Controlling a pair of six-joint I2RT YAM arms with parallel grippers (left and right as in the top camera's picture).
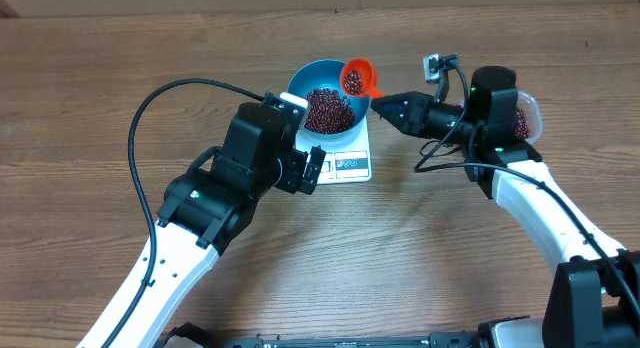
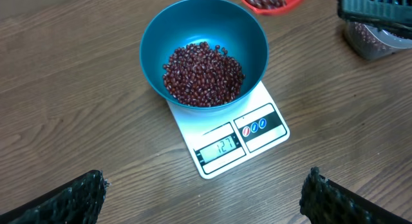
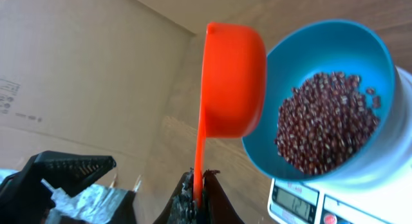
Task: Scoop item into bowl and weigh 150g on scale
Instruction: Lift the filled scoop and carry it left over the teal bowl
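One scoop [image 3: 232,82], clamped in the right hand [image 3: 198,197], points cup-first at the bowl [image 2: 161,37]; left hand [image 2: 203,198] gapes empty.

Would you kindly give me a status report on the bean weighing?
Left pincer open, hovering before small white rectangular scale. Right pincer shut on loaded orange plastic scoop. Round blue bowl of dark red-brown beans on scale, scoop at rim. Nothing obstructing.

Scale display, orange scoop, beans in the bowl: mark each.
scale display [image 2: 221,149], left wrist view, middle of readout window
orange scoop [image 3: 233,79], right wrist view, cup's outer wall
beans [image 2: 203,74], left wrist view, heap centre
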